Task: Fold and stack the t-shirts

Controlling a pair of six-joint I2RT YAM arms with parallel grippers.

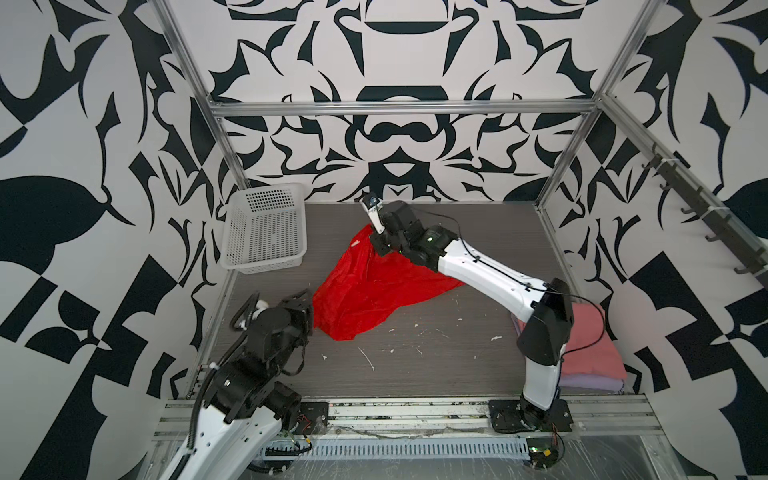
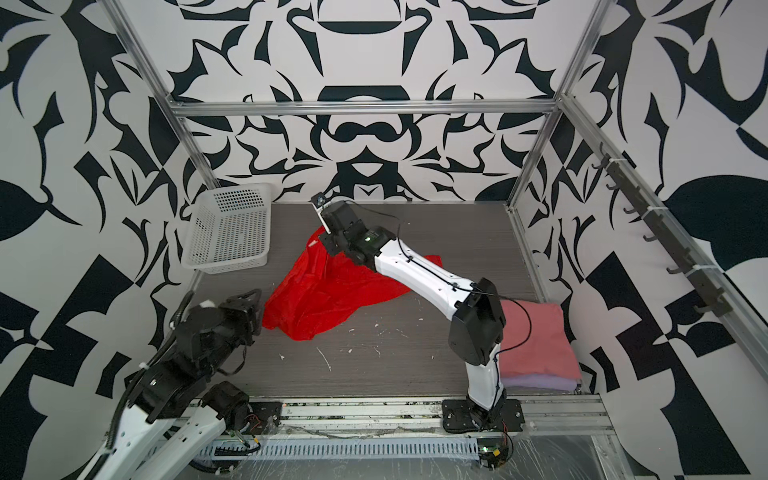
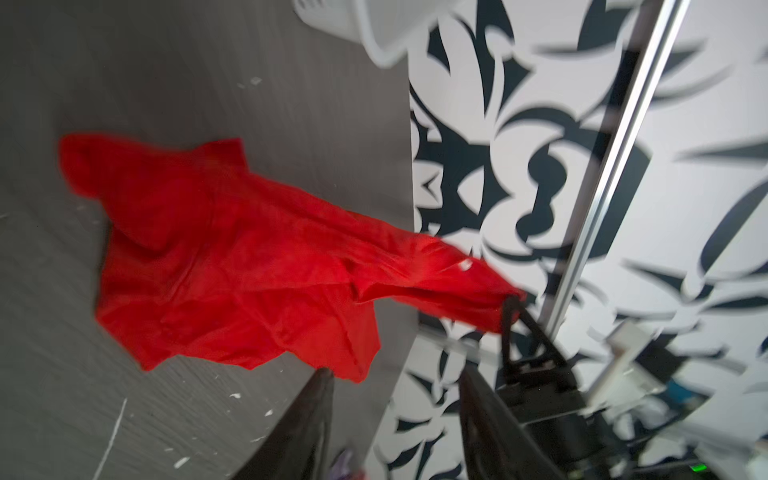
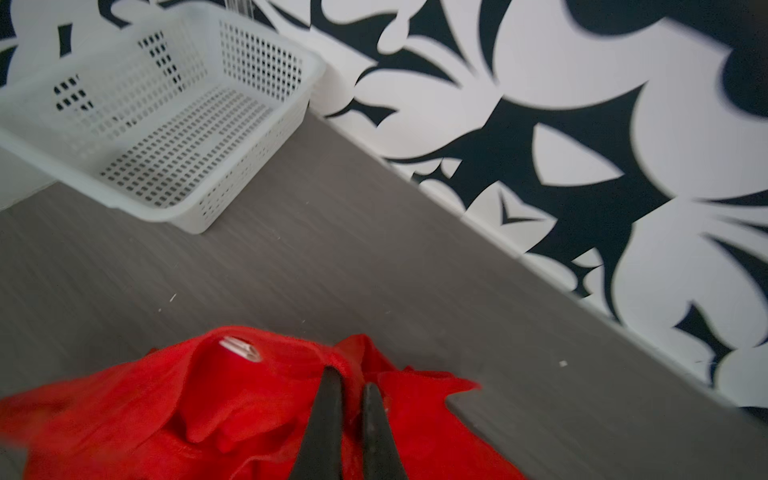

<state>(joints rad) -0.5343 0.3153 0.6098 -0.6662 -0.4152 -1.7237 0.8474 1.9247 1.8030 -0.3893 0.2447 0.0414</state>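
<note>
The red t-shirt (image 1: 365, 295) lies crumpled and spread at the middle of the bench (image 1: 436, 353). Its 12 o'clock end, by the white neck label (image 1: 354, 244), is raised off the surface, and there the right fingers (image 4: 328, 415) are pinched together on the red cloth. At the shirt's 8 o'clock edge the left fingers (image 3: 307, 419) stand apart with nothing between them, one tip just beside the hem. Toward 4 o'clock, well apart, the folded pink t-shirt (image 1: 590, 340) rests on the folded lavender t-shirt (image 1: 582, 382). Toward 10 o'clock stands the white perforated basket (image 1: 268, 198).
</note>
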